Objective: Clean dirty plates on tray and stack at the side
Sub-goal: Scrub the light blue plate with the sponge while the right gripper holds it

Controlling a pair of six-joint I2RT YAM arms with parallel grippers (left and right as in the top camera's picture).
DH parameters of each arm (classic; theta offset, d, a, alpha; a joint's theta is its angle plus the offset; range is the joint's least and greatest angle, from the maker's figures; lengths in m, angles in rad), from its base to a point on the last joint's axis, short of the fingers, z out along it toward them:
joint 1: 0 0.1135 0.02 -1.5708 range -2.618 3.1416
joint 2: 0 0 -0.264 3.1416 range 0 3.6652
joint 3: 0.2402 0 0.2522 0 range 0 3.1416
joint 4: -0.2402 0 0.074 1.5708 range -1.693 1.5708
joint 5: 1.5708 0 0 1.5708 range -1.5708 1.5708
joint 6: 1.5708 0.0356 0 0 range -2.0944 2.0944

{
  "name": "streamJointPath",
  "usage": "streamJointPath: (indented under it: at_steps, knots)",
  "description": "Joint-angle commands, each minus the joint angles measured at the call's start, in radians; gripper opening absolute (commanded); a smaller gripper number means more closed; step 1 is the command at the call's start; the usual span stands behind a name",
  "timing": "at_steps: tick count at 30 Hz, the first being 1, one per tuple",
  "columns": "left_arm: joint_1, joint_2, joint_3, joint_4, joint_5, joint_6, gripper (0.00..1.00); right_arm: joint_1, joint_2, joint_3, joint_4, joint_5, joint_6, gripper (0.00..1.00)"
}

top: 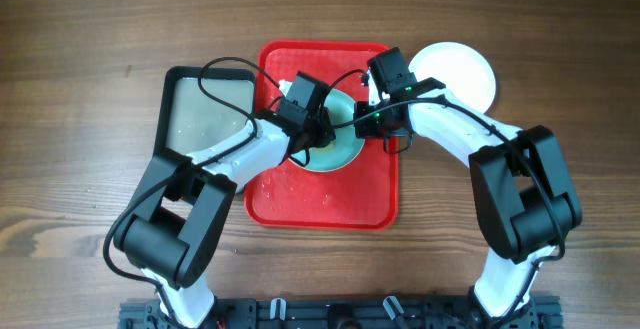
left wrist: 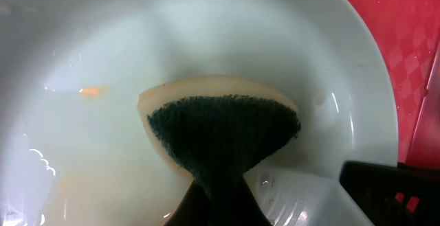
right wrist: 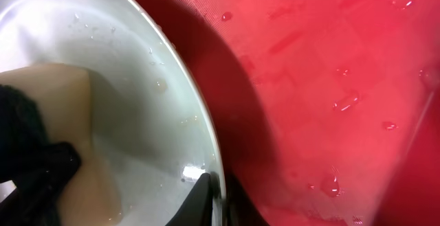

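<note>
A pale mint plate [top: 338, 149] lies on the red tray [top: 322, 201]. My left gripper [top: 312, 132] is shut on a sponge [left wrist: 223, 133], dark green on one face and beige on the other, pressed on the plate's inside [left wrist: 137, 40]. A small orange smear [left wrist: 91, 91] lies left of the sponge. My right gripper [right wrist: 218, 202] is shut on the plate's rim [right wrist: 199, 137], one finger inside and one outside. A white plate [top: 462, 69] sits on the table right of the tray.
A black-rimmed grey tray [top: 205, 109] with wet marks lies left of the red tray. Water drops [right wrist: 347, 102] dot the red tray floor. Bare wooden table [top: 80, 119] lies around both trays.
</note>
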Motion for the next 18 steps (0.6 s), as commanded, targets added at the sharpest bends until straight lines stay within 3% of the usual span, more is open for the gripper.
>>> streamJointPath:
  at_steps: [1, 4, 7, 11, 13, 18]
  knots:
    - [-0.029, 0.052, -0.041, -0.023, 0.057, -0.017, 0.04, 0.014, -0.009, -0.008, 0.003, -0.035, 0.003, 0.14]
    - [-0.027, 0.051, -0.041, -0.031, 0.016, -0.016, 0.04, 0.014, -0.009, -0.008, 0.002, -0.036, 0.003, 0.26]
    - [-0.018, 0.043, -0.041, -0.033, 0.013, -0.016, 0.04, 0.014, -0.009, -0.008, 0.016, -0.036, 0.0, 0.3]
    - [0.026, -0.038, -0.041, -0.09, 0.013, -0.015, 0.04, 0.012, -0.021, 0.109, -0.068, -0.062, -0.163, 0.41]
    - [0.037, -0.069, -0.041, -0.095, 0.013, -0.016, 0.04, 0.012, -0.024, 0.168, -0.113, -0.058, -0.238, 0.43]
    - [0.037, -0.08, -0.041, -0.103, 0.006, -0.016, 0.04, 0.012, -0.022, 0.175, -0.11, 0.029, -0.26, 0.45]
